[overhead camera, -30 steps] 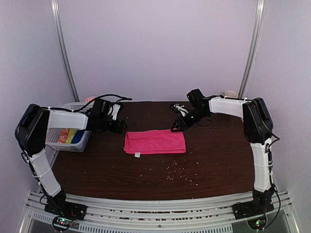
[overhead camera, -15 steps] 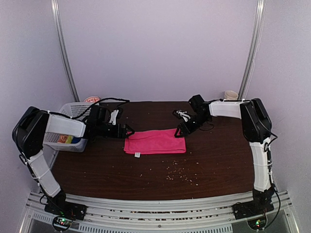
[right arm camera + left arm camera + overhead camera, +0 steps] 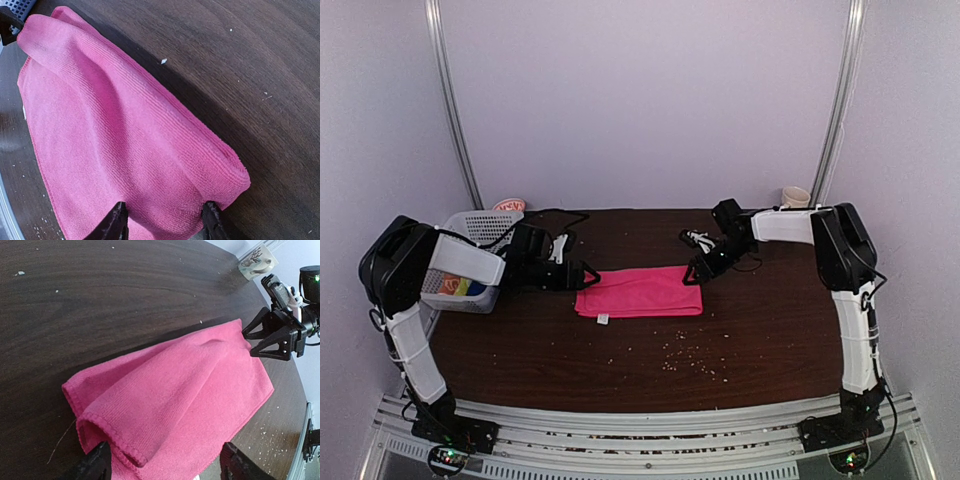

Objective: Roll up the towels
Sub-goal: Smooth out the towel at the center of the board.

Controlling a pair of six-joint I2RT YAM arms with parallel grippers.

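One towel shows: a bright pink towel point(image 3: 640, 292), folded flat in the middle of the dark table. In the left wrist view the pink towel point(image 3: 190, 390) has its near hem curled up between my left gripper's fingers. My left gripper point(image 3: 583, 273) point(image 3: 165, 469) is open and straddles the towel's left far corner. My right gripper point(image 3: 696, 271) point(image 3: 165, 222) is also open. It stands over the right far corner of the pink towel point(image 3: 115, 135), with the folded edge bulging between its fingertips. Across the towel, the left wrist view shows the right gripper point(image 3: 260, 337).
A white lattice basket point(image 3: 480, 228) stands at the table's left edge behind the left arm, and something orange and blue shows through its wall. A cream mug point(image 3: 796, 195) sits at the back right. Crumbs point(image 3: 685, 357) lie in front of the towel.
The left gripper moved slightly right and down to the towel's left end and opened wider. The right gripper came down to the towel's right far corner, its jaws narrowing slightly.
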